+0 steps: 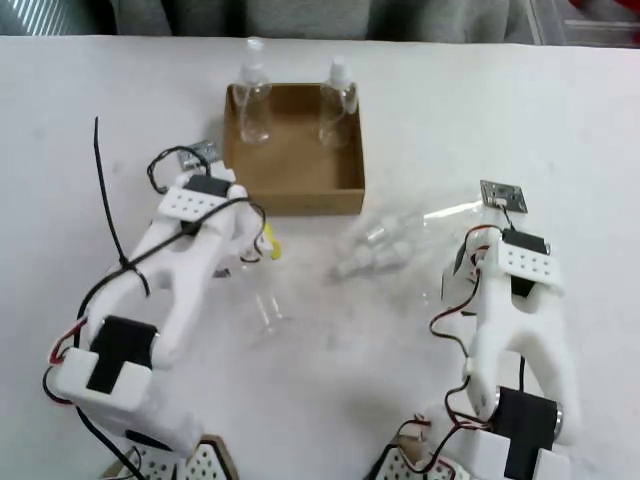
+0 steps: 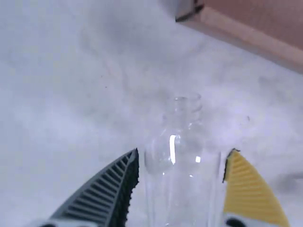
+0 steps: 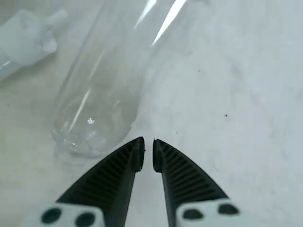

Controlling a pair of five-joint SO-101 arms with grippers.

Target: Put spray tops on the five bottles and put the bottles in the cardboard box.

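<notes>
The cardboard box (image 1: 300, 198) sits on the white table (image 1: 580, 120) at 12 o'clock. One bottle (image 1: 250, 105) stands in the box's 11 o'clock corner. Another bottle (image 1: 337, 100) stands in its 1 o'clock corner. Both have spray tops on.

A little pile of spray tops (image 1: 375, 245) lies on the table near the middle, a bit toward 3 o'clock, just in front of the box.

The left arm (image 1: 170, 270) comes in from 8 o'clock. Its left hand (image 1: 258, 245) is just in front of the box's 7 o'clock corner. In the left wrist view the left hand (image 2: 182, 153) is grasping an open bottle (image 2: 184, 123). The grey finger (image 2: 113, 189) is on one side and the yellow finger (image 2: 246, 189) is on the other, both right up against the clear sides. This bottle has no top on its neck. A corner of the cardboard box (image 2: 265, 23) is close behind it.

The right arm (image 1: 515, 300) comes in from 4 o'clock. In the right wrist view the right hand (image 3: 147, 142) is clenched, with its two black fingers almost touching and nothing between them. Just past the fingertips is the round bottom of a clear bottle (image 3: 99, 94) lying on its side on the table. It is very near the hand, and I cannot tell if they touch. One loose spray top (image 3: 28, 38) lies beside that bottle.
</notes>
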